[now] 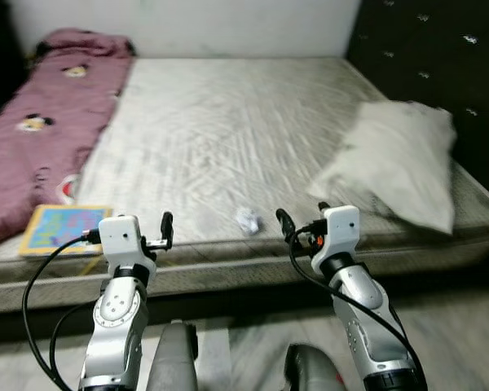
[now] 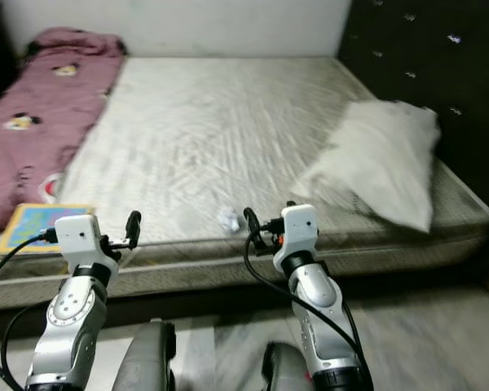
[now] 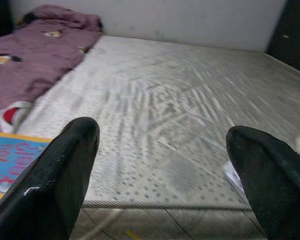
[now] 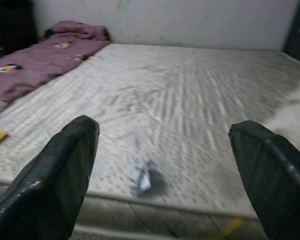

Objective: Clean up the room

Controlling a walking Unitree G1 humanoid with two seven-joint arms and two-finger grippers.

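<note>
Big bed (image 1: 228, 122) with a pillow (image 1: 395, 159) and blanket (image 1: 49, 122); a crumpled paper (image 4: 140, 176) sits near its front edge. Right gripper (image 4: 165, 170) gapes wide, empty, like the left gripper (image 3: 165, 170). I'd center the paper, then ease forward.

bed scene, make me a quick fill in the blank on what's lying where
1. The crumpled paper lies near the mattress edge, between the two ____.
2. The blanket along the robot's left is ____ in colour.
3. The pillow lies on the robot's ____ side.
4. The book lies beside the ____.

Missing: grippers; maroon; right; blanket
</note>
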